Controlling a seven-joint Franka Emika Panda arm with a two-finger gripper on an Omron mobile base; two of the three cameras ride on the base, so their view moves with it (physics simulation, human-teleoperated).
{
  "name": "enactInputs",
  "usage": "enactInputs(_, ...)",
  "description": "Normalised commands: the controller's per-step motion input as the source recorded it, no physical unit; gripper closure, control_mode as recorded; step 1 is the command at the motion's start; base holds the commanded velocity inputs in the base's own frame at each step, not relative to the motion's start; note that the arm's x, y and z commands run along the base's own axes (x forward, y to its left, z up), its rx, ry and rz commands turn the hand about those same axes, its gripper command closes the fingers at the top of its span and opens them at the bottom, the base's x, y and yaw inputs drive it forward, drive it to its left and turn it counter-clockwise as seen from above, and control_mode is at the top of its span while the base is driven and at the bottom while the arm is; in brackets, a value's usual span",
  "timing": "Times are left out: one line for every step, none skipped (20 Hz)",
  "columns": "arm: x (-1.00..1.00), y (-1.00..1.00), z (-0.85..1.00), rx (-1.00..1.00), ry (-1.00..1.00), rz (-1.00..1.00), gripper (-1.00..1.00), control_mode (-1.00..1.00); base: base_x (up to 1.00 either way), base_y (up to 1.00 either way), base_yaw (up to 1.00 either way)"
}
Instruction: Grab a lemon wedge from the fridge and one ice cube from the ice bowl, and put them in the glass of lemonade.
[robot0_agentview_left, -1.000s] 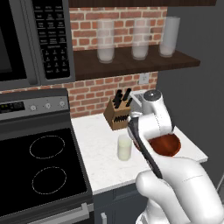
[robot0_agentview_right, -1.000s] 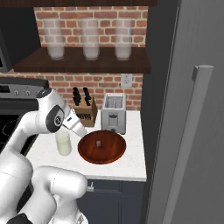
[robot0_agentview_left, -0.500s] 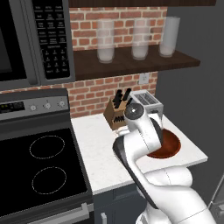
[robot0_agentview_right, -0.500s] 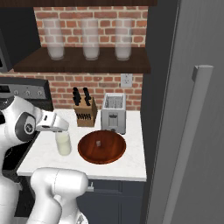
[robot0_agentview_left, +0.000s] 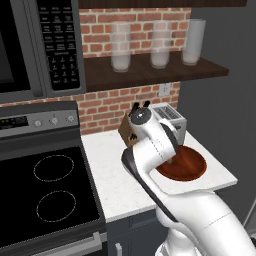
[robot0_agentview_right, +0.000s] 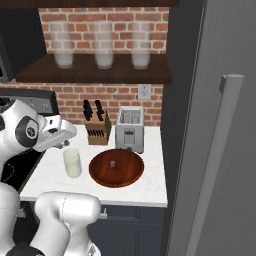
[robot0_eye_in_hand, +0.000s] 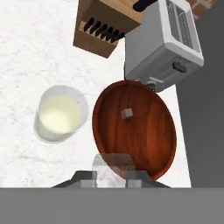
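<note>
The fingers (robot0_eye_in_hand: 113, 177) pinch a clear ice cube (robot0_eye_in_hand: 109, 168). The glass of lemonade (robot0_eye_in_hand: 59, 114) stands left of the ice bowl (robot0_eye_in_hand: 148, 144) on the bench (robot0_eye_in_hand: 26, 65).

Even, soft rendered light, faint shadows on the counter (robot0_agentview_right: 50, 172), no glare, slightly blurry low-resolution frames.

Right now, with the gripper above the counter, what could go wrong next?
1. The gripper holds a clear ice cube just at its fingertips, above the counter left of the ice bowl, not the glass of lemonade; a slip would likely drop it on the counter.
2. The glass stands close beside the bowl, so a low sideways move might knock it.
</note>
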Motion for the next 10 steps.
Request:
enactInputs(0.42, 0.0, -0.21, -0.07, 0.12, 0.03, 1.0, -1.0, 0.0, 0.0, 0.0)
enactInputs(0.47, 0.03, -0.32, -0.08, 0.07, 0.01, 1.0, -1.0, 0.0, 0.0, 0.0)
enactInputs(0.5, 0.14, -0.4, -0.1, 0.04, 0.0, 1.0, -1.0, 0.0, 0.0, 0.0)
enactInputs(0.48, 0.2, -0.46, -0.11, 0.01, 0.0, 1.0, -1.0, 0.0, 0.0, 0.0)
enactInputs(0.43, 0.28, -0.5, -0.12, 0.0, 0.0, 1.0, -1.0, 0.0, 0.0, 0.0)
enactInputs(0.37, 0.29, -0.51, -0.12, 0.0, 0.0, 1.0, -1.0, 0.0, 0.0, 0.0)
enactInputs(0.29, 0.33, -0.5, -0.13, 0.0, 0.0, 1.0, -1.0, 0.0, 0.0, 0.0)
enactInputs(0.19, 0.34, -0.5, -0.13, 0.0, 0.0, 1.0, -1.0, 0.0, 0.0, 0.0)
enactInputs(0.11, 0.34, -0.51, -0.13, 0.0, 0.0, 1.0, -1.0, 0.0, 0.0, 0.0)
enactInputs(0.05, 0.27, -0.46, -0.12, 0.0, 0.0, 1.0, -1.0, 0.0, 0.0, 0.0)
